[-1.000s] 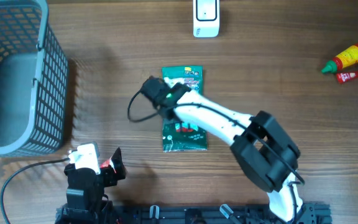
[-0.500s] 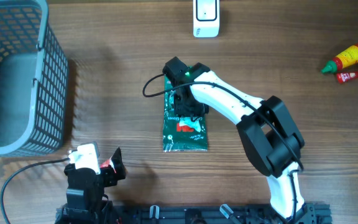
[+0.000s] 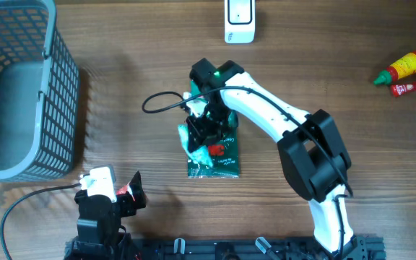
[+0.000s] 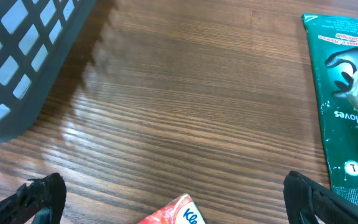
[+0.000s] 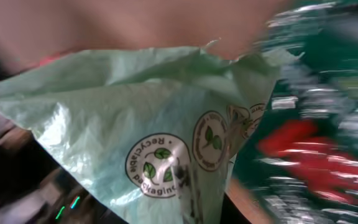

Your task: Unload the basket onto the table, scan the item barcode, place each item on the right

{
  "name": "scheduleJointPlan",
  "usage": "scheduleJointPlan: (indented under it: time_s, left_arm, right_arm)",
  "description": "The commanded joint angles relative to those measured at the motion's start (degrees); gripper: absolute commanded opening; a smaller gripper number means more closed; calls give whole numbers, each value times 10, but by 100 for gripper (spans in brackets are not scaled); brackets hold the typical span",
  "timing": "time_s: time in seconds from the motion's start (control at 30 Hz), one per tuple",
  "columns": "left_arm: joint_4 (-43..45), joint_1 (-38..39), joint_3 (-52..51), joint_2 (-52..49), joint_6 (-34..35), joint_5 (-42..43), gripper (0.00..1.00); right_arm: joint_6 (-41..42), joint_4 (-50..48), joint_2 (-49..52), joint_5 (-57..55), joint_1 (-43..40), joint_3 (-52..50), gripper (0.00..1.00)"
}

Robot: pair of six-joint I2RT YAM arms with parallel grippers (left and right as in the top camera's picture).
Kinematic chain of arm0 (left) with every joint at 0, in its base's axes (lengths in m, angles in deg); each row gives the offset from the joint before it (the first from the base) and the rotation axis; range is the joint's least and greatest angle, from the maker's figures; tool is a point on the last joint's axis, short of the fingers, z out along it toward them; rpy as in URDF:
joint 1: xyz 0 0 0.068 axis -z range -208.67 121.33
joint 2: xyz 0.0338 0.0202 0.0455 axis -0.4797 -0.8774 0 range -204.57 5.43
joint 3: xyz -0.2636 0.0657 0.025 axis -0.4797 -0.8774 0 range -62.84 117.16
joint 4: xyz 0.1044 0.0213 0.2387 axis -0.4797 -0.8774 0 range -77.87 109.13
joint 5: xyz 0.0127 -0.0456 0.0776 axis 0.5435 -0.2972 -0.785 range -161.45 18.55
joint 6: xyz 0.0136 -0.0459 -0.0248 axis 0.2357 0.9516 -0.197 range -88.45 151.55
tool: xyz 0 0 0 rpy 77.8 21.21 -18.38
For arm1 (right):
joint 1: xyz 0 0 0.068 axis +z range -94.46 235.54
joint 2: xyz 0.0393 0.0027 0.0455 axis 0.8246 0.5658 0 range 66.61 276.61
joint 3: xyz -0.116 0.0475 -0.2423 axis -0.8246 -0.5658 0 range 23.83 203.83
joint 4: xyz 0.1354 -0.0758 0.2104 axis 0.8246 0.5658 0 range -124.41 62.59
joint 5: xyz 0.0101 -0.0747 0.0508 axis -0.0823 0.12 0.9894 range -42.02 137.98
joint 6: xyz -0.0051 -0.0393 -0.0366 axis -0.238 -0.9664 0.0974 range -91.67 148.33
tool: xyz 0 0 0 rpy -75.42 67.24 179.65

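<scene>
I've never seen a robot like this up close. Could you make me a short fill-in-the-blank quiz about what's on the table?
1. The mesh basket stands on the same side of the table as the ____ arm.
2. The packet at the right end effector is mostly ____ on its printed face.
3. In the left wrist view, the word ____ is readable on that packet.

Missing words: left; green; Gloves

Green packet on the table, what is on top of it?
The right arm's black pincer holds a pale green bag above the flat green plastic packet. The pincer and white arm cover its upper half, so some of the print there cannot be seen.
</scene>
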Motion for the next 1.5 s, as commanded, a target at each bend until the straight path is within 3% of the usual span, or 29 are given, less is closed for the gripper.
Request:
scheduleJointPlan:
  time_s: [0.0,0.07,0.23,0.3,0.4,0.5,0.6,0.7,0.87,0.97,1.13,1.3,1.4,1.47]
  left_arm:
    - [0,-4,-1,2,3,5,100]
    - [0,-4,-1,2,3,5,100]
    - [0,-4,-1,2,3,5,100]
    - [0,-4,-1,2,3,5,100]
    - [0,-4,-1,2,3,5,100]
    - [0,-4,-1,2,3,5,100]
    - [0,-4,-1,2,3,5,100]
    - [1,-4,-1,2,3,5,100]
    - [0,-4,-1,2,3,5,100]
    - [1,-4,-1,2,3,5,100]
    - [0,-4,-1,2,3,5,100]
    - [1,-4,-1,2,3,5,100]
    - [0,-4,-1,2,3,5,100]
    - [0,-4,-1,2,3,5,100]
  right_arm:
    - [-166,14,-23,252,-21,9,5]
    - [-156,14,-23,305,-22,9,4]
    - [-2,14,-23,398,-22,9,4]
    - [-12,2,-23,407,-22,9,4]
    - [-88,0,-23,407,-22,9,4]
    - [-239,2,-23,406,-22,9,4]
    - [-471,33,-23,405,-21,8,5]
    - [-559,46,-23,400,-20,8,5]
    - [-548,45,-23,368,-20,8,5]
    - [-496,40,-23,313,-20,8,6]
    - [-266,36,-23,41,-20,12,5]
    - [-327,148,-52,8,-20,38,5]
    - [-288,128,-104,-70,-22,39,5]
    - [-226,83,-133,-187,-22,39,5]
